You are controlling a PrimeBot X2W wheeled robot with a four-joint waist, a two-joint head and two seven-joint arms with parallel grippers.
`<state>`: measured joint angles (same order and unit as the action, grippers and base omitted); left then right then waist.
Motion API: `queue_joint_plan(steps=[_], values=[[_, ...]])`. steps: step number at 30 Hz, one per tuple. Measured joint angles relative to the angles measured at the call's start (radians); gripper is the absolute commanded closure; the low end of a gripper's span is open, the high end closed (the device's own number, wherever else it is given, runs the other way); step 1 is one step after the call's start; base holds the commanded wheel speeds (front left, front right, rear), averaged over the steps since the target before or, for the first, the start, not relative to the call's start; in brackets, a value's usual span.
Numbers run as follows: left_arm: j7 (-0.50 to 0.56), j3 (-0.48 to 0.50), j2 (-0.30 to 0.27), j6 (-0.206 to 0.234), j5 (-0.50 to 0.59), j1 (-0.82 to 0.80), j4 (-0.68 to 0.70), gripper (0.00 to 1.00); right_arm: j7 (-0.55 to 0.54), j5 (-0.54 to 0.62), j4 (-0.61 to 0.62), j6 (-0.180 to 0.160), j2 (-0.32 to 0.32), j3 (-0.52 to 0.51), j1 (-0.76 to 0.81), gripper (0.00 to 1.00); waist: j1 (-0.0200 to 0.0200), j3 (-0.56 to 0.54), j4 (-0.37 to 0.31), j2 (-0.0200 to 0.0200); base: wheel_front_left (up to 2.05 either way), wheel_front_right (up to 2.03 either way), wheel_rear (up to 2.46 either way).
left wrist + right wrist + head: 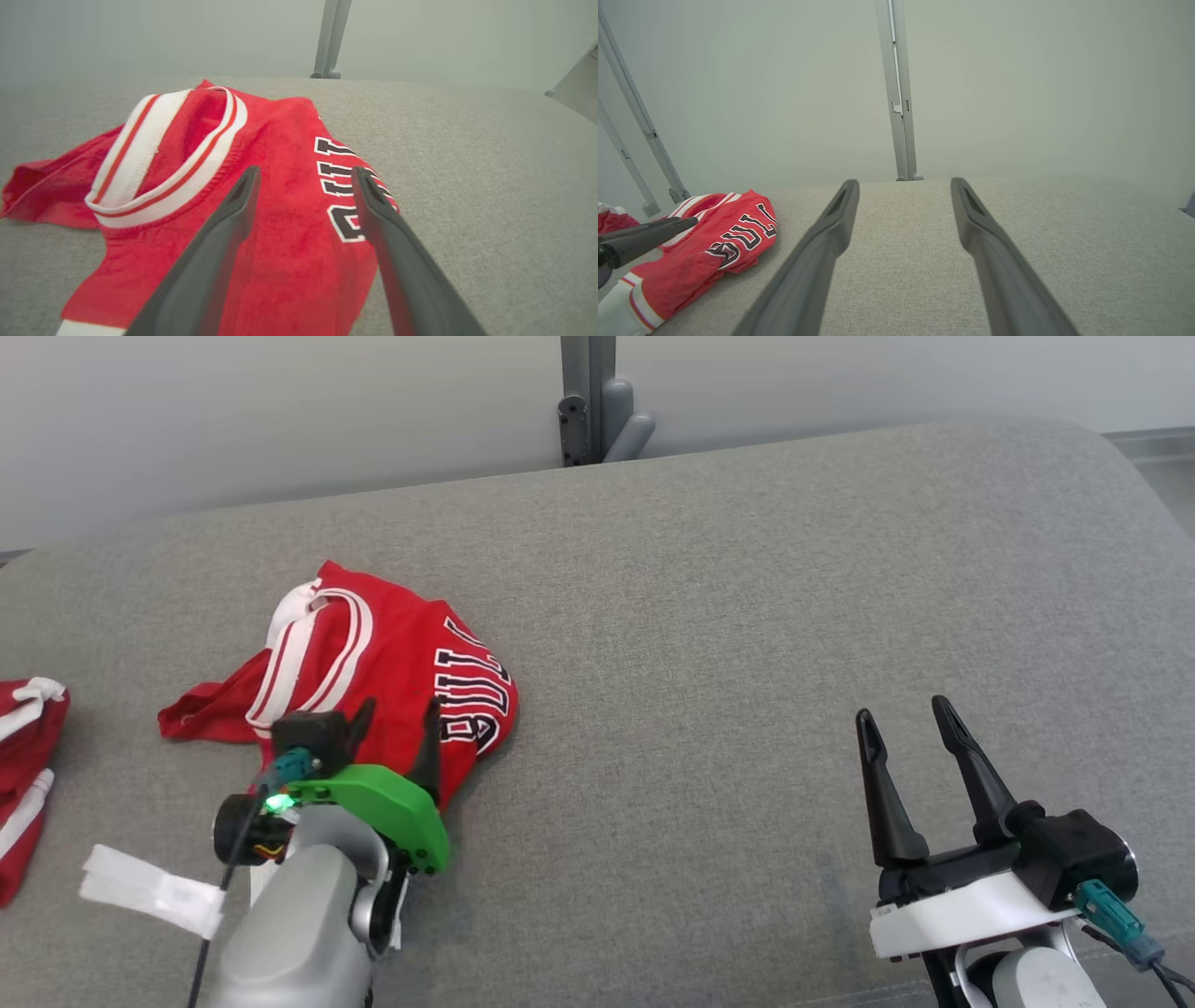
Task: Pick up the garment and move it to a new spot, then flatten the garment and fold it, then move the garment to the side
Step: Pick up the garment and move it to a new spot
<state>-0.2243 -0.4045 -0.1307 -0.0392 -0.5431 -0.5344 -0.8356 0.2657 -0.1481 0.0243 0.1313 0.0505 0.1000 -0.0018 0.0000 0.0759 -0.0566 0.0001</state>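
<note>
**Jersey crumpled at 9 o'clock, both grippers spread and empty**

Jersey, red with white-and-red striped trim and black-and-white chest lettering, lies bunched on the grey upholstered surface, at about 9 o'clock from the middle of the head view. Its striped neck or arm opening faces up toward 11 o'clock, and a loose flap trails off toward 9 o'clock.

The left gripper sits at the jersey's 6 o'clock edge, its two dark fingers parted over the red cloth with nothing pinched between them. Whether the tips touch the fabric cannot be told.

The right gripper is well apart at 4 o'clock, over bare upholstery, fingers likewise spread and holding nothing.

A second red garment lies at the 9 o'clock border, a white strip at 8 o'clock, and a grey post stands at 12 o'clock.
</note>
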Motion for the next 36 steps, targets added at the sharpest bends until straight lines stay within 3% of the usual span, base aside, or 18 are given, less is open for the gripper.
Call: queue_joint_plan(steps=[5,13,14,15,23,32,36], values=[[0.014,-0.067,0.025,0.016,0.056,0.001,-0.016,0.00,0.000,-0.013,0.000,0.000,0.000,-0.008,-0.005,0.00,0.0000,0.019,-0.029,0.0000,0.00,0.00,0.00],[0.060,-0.101,0.033,0.093,0.095,-0.030,-0.121,0.00,0.000,-0.033,-0.001,0.000,0.000,-0.002,-0.025,0.00,0.0000,0.049,-0.076,0.0000,0.00,0.00,0.00],[0.060,-0.109,0.031,0.100,0.103,-0.037,-0.138,0.42,0.000,-0.034,-0.002,0.000,0.000,0.001,-0.026,0.00,0.0000,0.052,-0.082,0.0000,0.00,0.00,0.00],[0.065,-0.114,0.031,0.101,0.109,-0.043,-0.153,1.00,0.000,-0.034,-0.002,0.000,-0.001,0.003,-0.027,0.00,0.0000,0.054,-0.088,0.0000,0.00,0.00,0.00],[-0.003,-0.138,0.038,0.100,0.123,-0.072,-0.193,1.00,0.000,-0.043,-0.004,0.000,-0.001,0.001,-0.037,0.00,0.0000,0.058,-0.121,0.0000,0.00,0.00,0.00],[-0.034,-0.118,0.055,0.107,0.172,-0.133,0.061,1.00,0.000,-0.061,-0.012,0.000,-0.001,0.013,-0.024,0.00,0.0000,0.028,-0.182,0.0000,0.00,0.00,0.00],[-0.035,-0.128,0.063,0.090,0.184,-0.148,0.107,1.00,0.000,-0.061,-0.015,0.000,-0.001,0.018,-0.022,0.00,0.0000,0.018,-0.221,0.0000,0.00,0.00,0.00]])
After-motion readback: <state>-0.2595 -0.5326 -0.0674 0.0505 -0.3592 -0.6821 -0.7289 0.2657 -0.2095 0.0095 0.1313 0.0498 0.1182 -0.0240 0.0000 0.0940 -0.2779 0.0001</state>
